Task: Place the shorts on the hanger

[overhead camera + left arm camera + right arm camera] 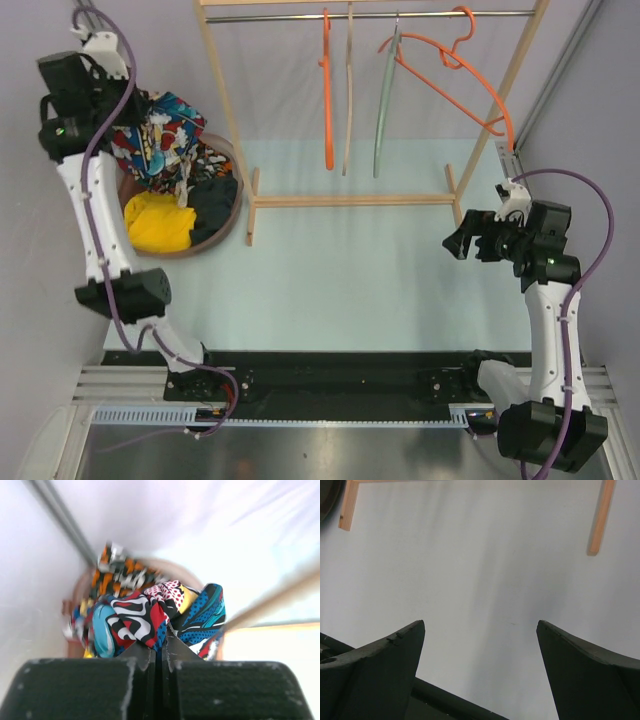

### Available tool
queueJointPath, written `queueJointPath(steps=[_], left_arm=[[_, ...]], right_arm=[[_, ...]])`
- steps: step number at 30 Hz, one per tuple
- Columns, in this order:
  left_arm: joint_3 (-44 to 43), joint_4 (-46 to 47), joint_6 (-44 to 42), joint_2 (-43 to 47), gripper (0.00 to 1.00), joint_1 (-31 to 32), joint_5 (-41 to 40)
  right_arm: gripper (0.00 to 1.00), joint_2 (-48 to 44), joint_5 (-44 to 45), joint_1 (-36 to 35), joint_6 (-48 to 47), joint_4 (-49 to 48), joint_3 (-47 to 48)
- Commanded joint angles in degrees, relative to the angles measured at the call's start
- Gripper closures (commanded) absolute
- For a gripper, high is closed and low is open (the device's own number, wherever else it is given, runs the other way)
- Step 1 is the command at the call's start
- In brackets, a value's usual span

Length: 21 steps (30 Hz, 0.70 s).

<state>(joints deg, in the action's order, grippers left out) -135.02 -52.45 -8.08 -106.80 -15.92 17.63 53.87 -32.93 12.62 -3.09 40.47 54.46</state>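
Shorts [142,614] pinched in left hand [161,647]; right hand [480,625] spread.

Left: shorts [160,125] over basket [237,190]; right: empty beside rack [270,17].

White arms [100,220] with black joints carry purple cables [590,262].

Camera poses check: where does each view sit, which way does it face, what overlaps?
Top external: above and behind the bases, facing down on table, clothes rack, basket; left arm, right arm show.
Left wrist: on that arm, looking along the left gripper, shut on the shorts, basket beyond; its fingers show.
Right wrist: on that arm, facing down at table and rack feet; open right gripper frames it.
Shared: top and left wrist see shorts and basket; top and right wrist, the rack's base.
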Motion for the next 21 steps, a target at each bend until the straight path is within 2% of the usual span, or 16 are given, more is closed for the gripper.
queueJointPath(steps=[1, 10, 15, 16, 19, 21], left_arm=[[-0.51, -4.24, -0.37, 11.43, 1.0, 1.16, 8.91], [2.47, -4.69, 6.75, 26.37, 1.0, 1.68, 22.18], [13.54, -2.66, 10.36, 32.35, 1.0, 2.04, 27.71], [15.73, -2.84, 10.27, 33.84, 0.99, 2.12, 32.68], [28.62, -3.1, 8.96, 36.74, 1.0, 3.26, 39.3], [33.05, -3.28, 6.51, 37.8, 1.0, 4.58, 39.07]], right_arm=[[0.0, -2.1, -2.4, 0.3, -2.35, 2.07, 3.9], [0.0, -2.89, -5.13, 0.3, -3.41, 3.74, 6.98], [0.0, -3.42, -5.74, 0.3, -3.67, 4.36, 7.33], [0.0, -3.68, -5.83, 0.3, -3.76, 4.44, 6.98], [0.0, -4.12, -6.27, 0.3, -3.85, 4.44, 6.19], [0.0, -4.38, -6.53, 0.3, -3.94, 4.44, 5.75]])
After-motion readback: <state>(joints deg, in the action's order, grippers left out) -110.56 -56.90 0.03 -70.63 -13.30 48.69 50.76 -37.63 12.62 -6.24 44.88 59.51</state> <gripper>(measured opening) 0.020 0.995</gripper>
